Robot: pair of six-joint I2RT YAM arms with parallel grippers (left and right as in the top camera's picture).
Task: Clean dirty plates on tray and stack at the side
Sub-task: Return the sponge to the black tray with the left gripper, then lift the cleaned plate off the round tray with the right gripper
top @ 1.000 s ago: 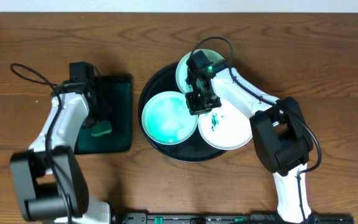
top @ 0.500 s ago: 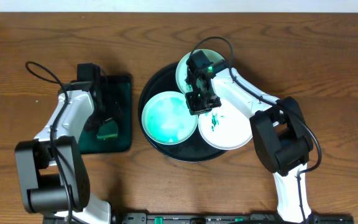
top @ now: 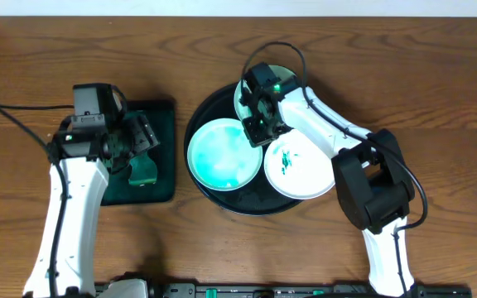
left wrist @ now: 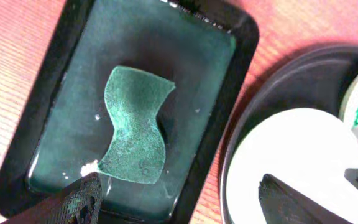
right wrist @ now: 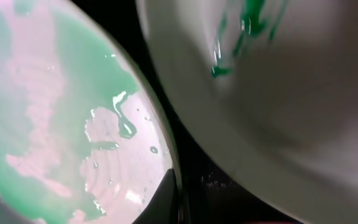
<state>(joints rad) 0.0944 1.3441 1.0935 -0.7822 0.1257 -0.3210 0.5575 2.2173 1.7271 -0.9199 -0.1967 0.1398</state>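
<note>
Three plates lie on the round black tray point(top: 247, 201). The left plate point(top: 222, 155) is smeared pale mint and wet. The right plate point(top: 298, 165) carries a green scribble. The back plate point(top: 242, 93) is mostly hidden under my right arm. My right gripper point(top: 257, 126) is shut on the right rim of the mint plate point(right wrist: 55, 112), next to the scribbled plate point(right wrist: 278, 93). My left gripper point(left wrist: 179, 199) hangs open above the green sponge point(left wrist: 135, 134), which lies loose in the rectangular tray point(left wrist: 216, 62).
The rectangular black tray point(top: 162, 132) with the sponge point(top: 143, 172) sits left of the round tray point(left wrist: 278, 81), a strip of wooden table between them. Bare wood surrounds both trays.
My left gripper has opened and let the sponge drop into the rectangular tray, and the left arm has risen. My right gripper has shifted slightly toward the back.
</note>
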